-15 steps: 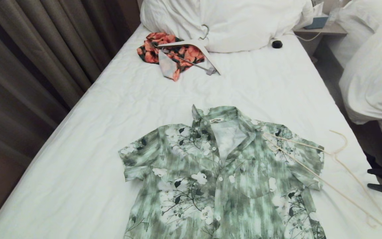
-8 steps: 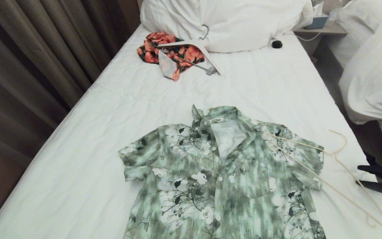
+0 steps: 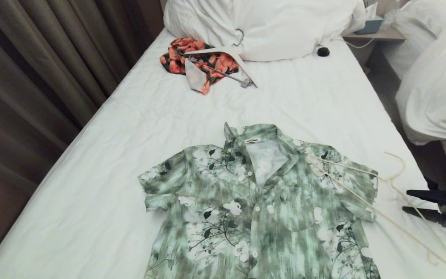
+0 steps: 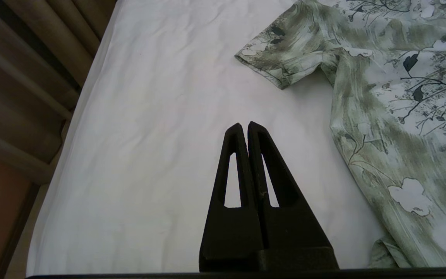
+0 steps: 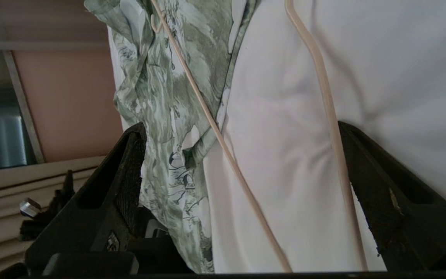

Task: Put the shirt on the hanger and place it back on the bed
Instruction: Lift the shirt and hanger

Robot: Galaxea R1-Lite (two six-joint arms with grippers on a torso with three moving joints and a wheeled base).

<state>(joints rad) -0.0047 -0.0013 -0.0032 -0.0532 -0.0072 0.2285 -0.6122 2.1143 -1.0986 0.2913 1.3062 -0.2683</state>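
On the head camera I see my right gripper (image 3: 414, 200) at the bed's (image 3: 138, 116) edge, jaws spread wide and empty, the hanger (image 3: 391, 184) just ahead of its tips, one end lying on the shirt (image 3: 261, 209). My left gripper (image 4: 243, 130) hangs pressed shut over bare sheet, shirt off to one side. On the right wrist camera both hanger wires run between my fingers (image 5: 130, 182), so I judge this the pickup approach; next I must close on one thin wire.
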